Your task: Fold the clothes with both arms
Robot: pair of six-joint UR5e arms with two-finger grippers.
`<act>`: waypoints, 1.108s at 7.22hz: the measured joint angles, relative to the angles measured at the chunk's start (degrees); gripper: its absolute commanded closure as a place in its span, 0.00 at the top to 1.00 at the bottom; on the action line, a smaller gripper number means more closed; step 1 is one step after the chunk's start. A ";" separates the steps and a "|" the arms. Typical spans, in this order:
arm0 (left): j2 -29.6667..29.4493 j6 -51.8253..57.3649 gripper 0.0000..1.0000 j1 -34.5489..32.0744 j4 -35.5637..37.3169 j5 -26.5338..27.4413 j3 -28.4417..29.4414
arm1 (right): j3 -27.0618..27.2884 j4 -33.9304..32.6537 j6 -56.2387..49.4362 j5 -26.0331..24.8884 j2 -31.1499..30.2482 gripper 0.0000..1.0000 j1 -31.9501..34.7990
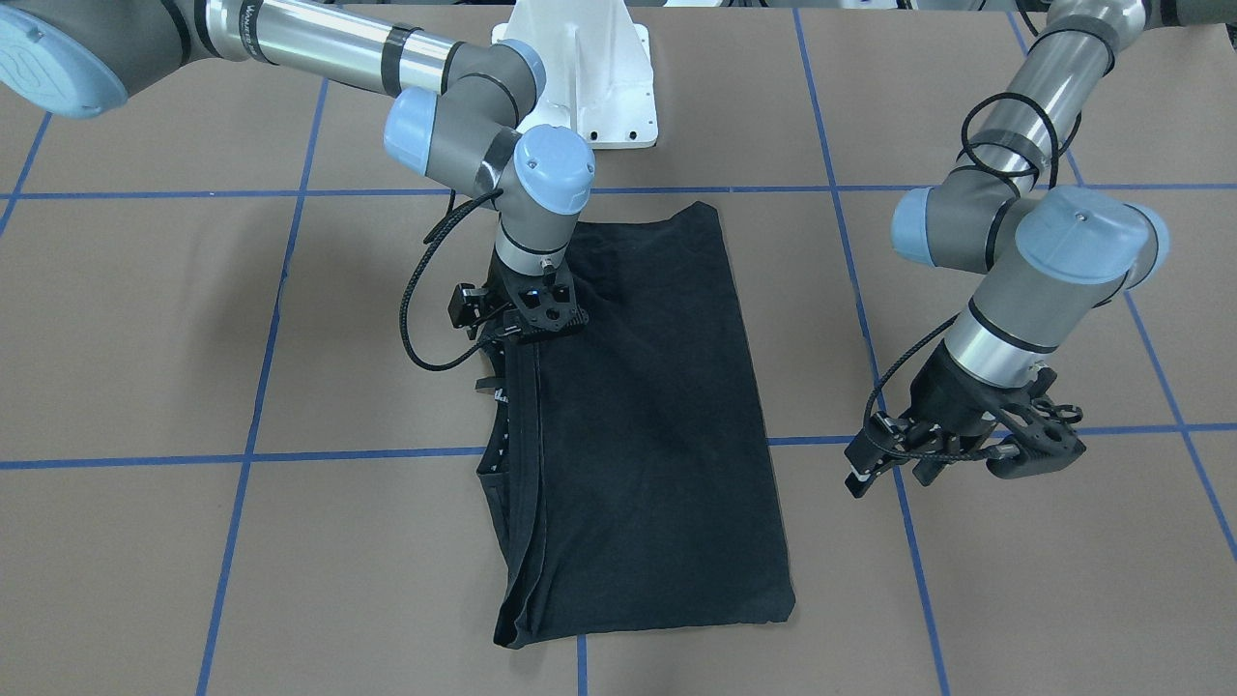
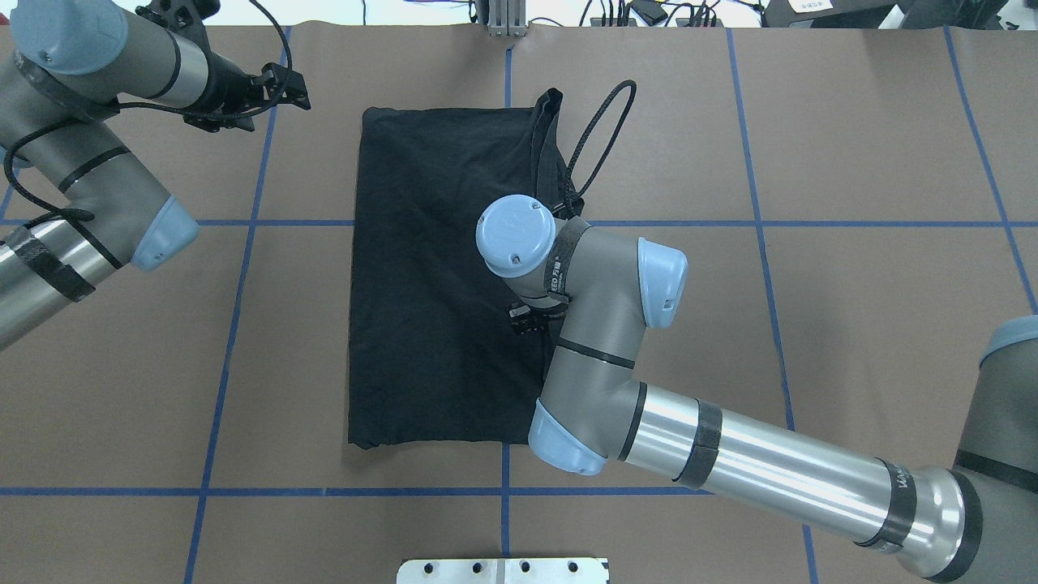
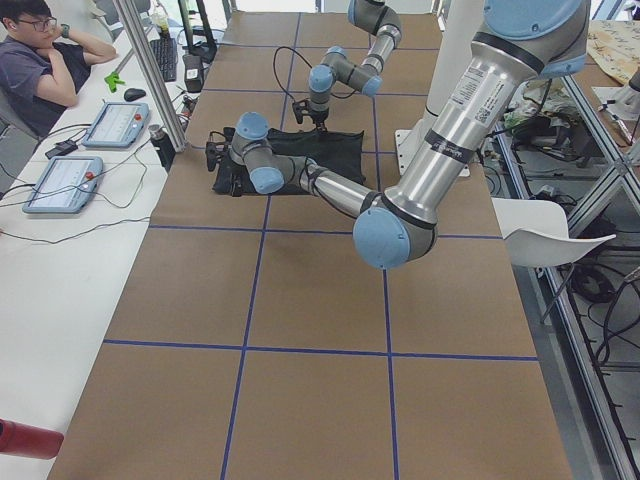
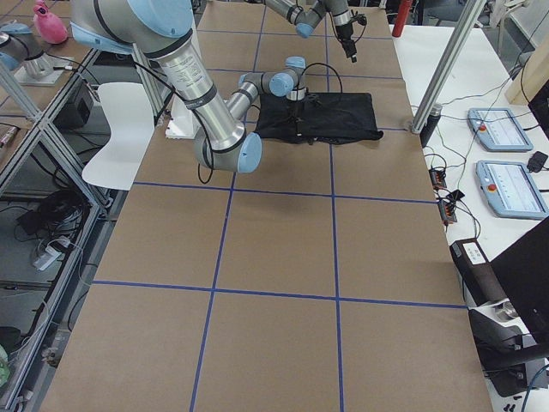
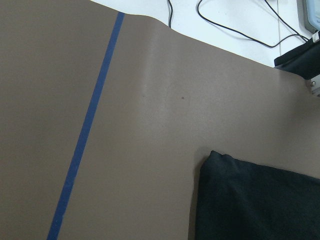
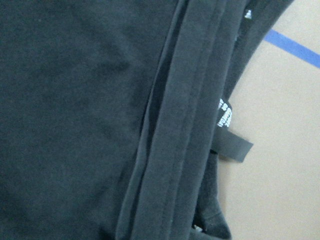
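Note:
The clothes are one black T-shirt (image 1: pixel 647 416) (image 2: pixel 430 284), folded into a long rectangle flat on the brown table; no graphic shows. My right gripper (image 1: pixel 532 327) (image 2: pixel 527 318) points straight down onto the shirt's layered hem edge (image 6: pixel 185 125). Its fingers blend into the black cloth, so I cannot tell whether they are open or shut. A small black label (image 6: pixel 232 147) sticks out beside that edge. My left gripper (image 1: pixel 1039 452) (image 2: pixel 293 89) hangs open above bare table, off the shirt's near corner, holding nothing.
The white pedestal base (image 1: pixel 580 87) stands behind the shirt. Blue tape lines (image 2: pixel 243 324) grid the brown table. A person (image 3: pixel 40 60) sits at a side bench with tablets (image 3: pixel 62 182) beyond the table's near edge. A metal plate (image 2: pixel 503 570) lies at the near edge.

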 measured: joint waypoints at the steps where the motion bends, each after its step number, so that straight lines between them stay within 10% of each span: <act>1: -0.04 -0.02 1.00 0.00 0.00 0.00 0.00 | 0.08 -0.11 -0.06 0.13 -0.09 1.00 0.43; 8: -0.36 -0.12 1.00 0.00 0.00 0.16 -0.11 | 6.45 -3.10 -1.28 0.84 -6.89 1.00 2.03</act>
